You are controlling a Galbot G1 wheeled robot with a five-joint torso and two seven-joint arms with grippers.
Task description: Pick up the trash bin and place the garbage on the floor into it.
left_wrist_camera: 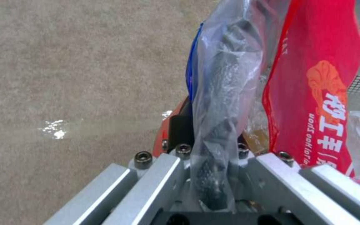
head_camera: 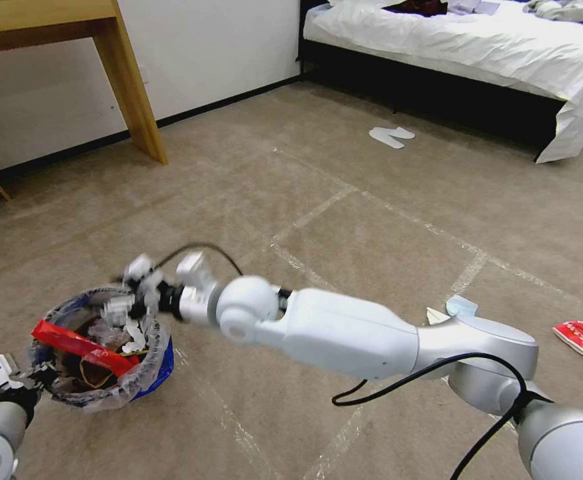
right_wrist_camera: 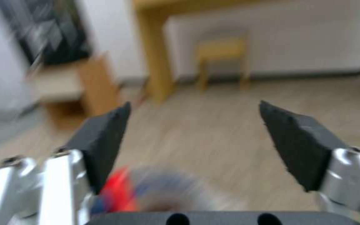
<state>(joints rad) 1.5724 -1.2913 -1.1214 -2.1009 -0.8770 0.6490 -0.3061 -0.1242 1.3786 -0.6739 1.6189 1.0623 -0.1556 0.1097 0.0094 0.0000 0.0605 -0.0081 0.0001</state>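
— What sort of place is this?
— A bedroom: a bed (head_camera: 478, 47) with white sheets, beige carpet (head_camera: 345, 200), a wooden desk (head_camera: 71, 40) against a white wall, slippers (head_camera: 391, 137) beside the bed.
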